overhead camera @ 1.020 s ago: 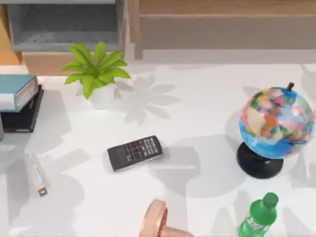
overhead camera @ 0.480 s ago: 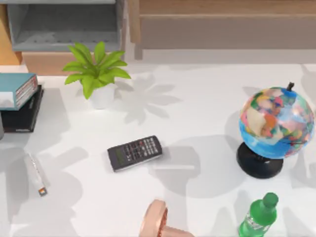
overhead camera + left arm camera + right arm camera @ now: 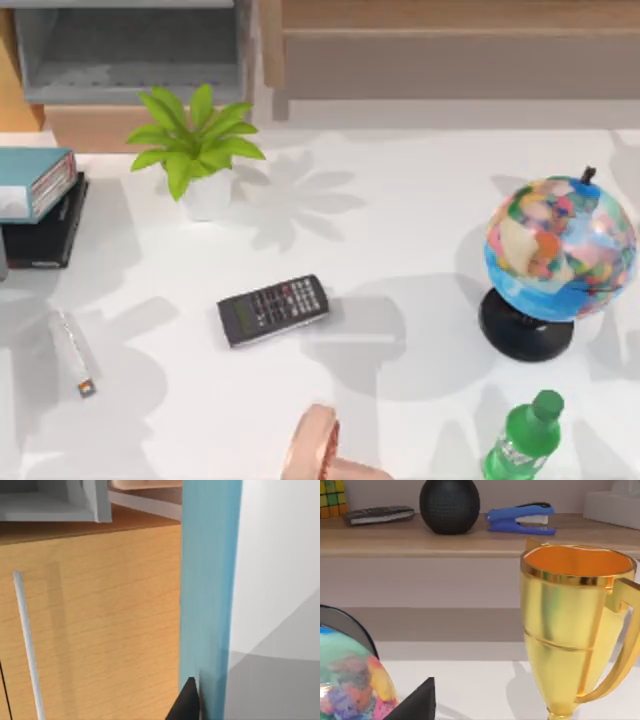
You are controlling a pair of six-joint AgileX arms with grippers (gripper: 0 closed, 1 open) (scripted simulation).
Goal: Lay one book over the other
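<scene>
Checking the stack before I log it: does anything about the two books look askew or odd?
Yes. The teal book lies on the black book at the table's left edge, but skewed: its near end stops short while the black cover shows alongside.

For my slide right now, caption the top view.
Teal book lies on black book at the table's left edge; calculator sits mid-table.

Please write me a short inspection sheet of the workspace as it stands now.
Surface: white table, patterned with shadows.
Job's things: teal-blue book lies on black book at left edge.
Clutter: calculator, potted plant, globe, green bottle, pink object, small stick, gold trophy.
Grippers: left fingertip beside teal cover; right fingertip near globe.
Cables: nothing seen.
Surroundings: wooden shelving.
</scene>
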